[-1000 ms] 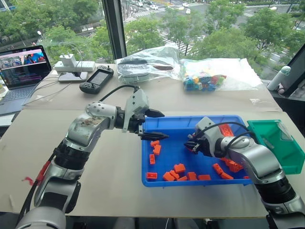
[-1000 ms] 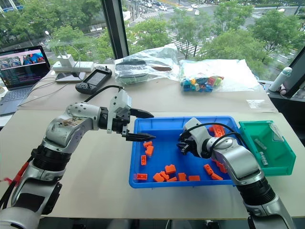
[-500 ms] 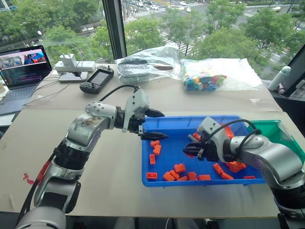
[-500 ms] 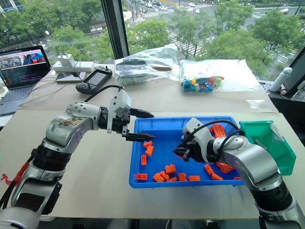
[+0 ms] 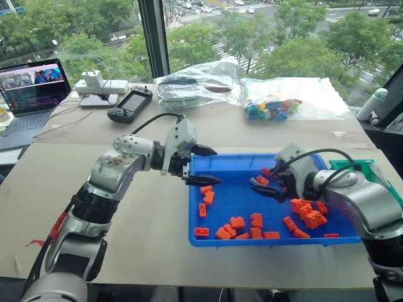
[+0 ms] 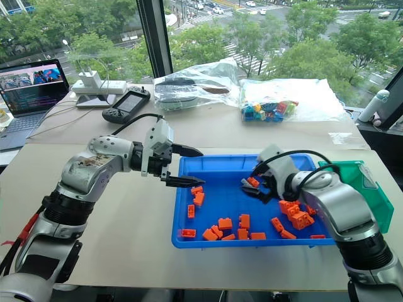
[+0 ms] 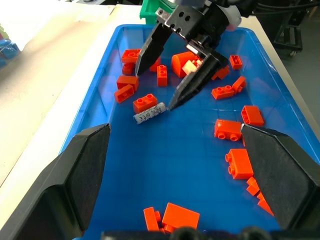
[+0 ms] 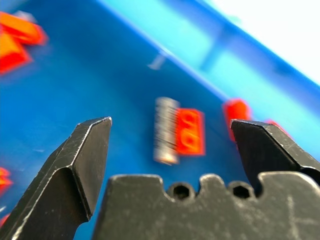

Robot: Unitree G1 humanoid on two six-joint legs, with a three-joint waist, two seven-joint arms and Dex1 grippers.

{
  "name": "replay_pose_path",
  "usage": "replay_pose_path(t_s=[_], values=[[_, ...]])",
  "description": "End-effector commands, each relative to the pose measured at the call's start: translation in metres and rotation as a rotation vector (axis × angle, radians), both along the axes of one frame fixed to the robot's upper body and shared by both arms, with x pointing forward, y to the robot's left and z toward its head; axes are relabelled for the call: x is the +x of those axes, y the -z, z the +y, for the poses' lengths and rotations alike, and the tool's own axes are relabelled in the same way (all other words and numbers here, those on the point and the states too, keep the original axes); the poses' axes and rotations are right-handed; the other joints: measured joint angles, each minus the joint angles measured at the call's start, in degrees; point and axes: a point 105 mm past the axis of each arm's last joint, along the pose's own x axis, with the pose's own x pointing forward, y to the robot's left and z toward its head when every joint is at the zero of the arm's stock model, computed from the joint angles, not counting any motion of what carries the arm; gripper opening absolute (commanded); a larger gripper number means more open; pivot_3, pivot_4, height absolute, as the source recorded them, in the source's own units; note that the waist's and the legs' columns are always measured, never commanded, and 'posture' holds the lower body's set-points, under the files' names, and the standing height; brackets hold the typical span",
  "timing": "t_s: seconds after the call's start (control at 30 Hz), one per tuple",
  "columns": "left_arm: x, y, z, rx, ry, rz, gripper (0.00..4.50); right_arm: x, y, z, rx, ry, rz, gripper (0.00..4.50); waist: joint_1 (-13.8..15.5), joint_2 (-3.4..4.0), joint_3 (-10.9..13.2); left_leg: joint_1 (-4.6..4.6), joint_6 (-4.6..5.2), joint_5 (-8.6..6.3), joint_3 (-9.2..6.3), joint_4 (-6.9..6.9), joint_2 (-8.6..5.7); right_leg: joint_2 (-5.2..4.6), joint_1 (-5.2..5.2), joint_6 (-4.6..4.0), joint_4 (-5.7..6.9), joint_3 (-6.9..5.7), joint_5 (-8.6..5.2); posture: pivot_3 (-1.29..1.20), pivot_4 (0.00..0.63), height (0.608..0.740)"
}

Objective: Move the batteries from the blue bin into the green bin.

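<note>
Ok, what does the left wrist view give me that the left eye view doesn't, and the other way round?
Left wrist view: a battery lying flat on the blue bin floor beside an orange brick, close to one fingertip of the open right gripper, not held. I can only just make it out from the left eye.
Left eye view: the open left gripper hovering at the bin's left edge, plus the laptop and the bag of coloured bricks on the far table.
Both: blue bin, scattered orange bricks, right gripper, part of the green bin.
</note>
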Motion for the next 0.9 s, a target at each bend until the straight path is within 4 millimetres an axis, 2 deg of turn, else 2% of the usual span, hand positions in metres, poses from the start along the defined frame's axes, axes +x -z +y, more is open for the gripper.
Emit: replay_pose_path(t_s=[0.03,0.37,0.43,0.47,0.63,0.9], values=[[-0.002,-0.010,-0.003,-0.006,0.022,-0.049,4.50,-0.004,-0.007,0.001,0.015,-0.023,-0.025,4.48,-0.1,0.00,0.0,0.00,0.00,0.00,0.01,0.00,0.00,0.00,0.00,0.00,0.00,0.00,0.00,0.00,0.150,0.732],[-0.003,-0.014,-0.004,-0.021,0.024,-0.053,4.50,-0.006,0.010,0.002,0.038,0.005,0.033,4.48,-0.1,0.00,0.0,0.00,0.00,0.00,0.01,0.01,0.00,0.00,0.00,0.00,-0.02,0.01,0.00,0.00,0.150,0.732],[-0.002,-0.014,-0.004,-0.025,0.020,-0.051,4.50,-0.006,0.015,0.001,0.069,0.023,0.052,3.97,-0.1,0.00,0.0,0.00,0.00,0.00,0.00,0.01,0.00,0.00,0.00,0.00,-0.02,0.00,0.00,0.00,0.150,0.732],[-0.002,-0.014,-0.004,-0.025,0.018,-0.051,4.50,-0.006,0.017,0.000,0.080,0.031,0.058,3.86,-0.1,0.00,0.0,0.00,0.00,0.00,-0.01,0.01,0.00,0.01,0.01,0.00,-0.02,0.00,0.00,0.00,0.150,0.732],[-0.002,-0.014,-0.002,-0.024,0.013,-0.050,4.50,-0.006,0.022,0.000,0.085,0.042,0.064,2.20,-0.1,0.00,0.0,0.00,0.00,0.00,0.01,0.01,-0.01,-0.01,0.00,0.00,-0.02,0.00,0.00,0.00,0.150,0.732],[-0.002,-0.013,-0.002,-0.022,0.014,-0.053,4.50,0.001,0.030,0.000,0.093,0.063,0.064,2.20,-0.1,0.00,0.0,0.01,0.00,0.00,0.01,0.01,-0.01,0.00,0.00,0.00,-0.02,0.01,0.00,0.00,0.150,0.732]])
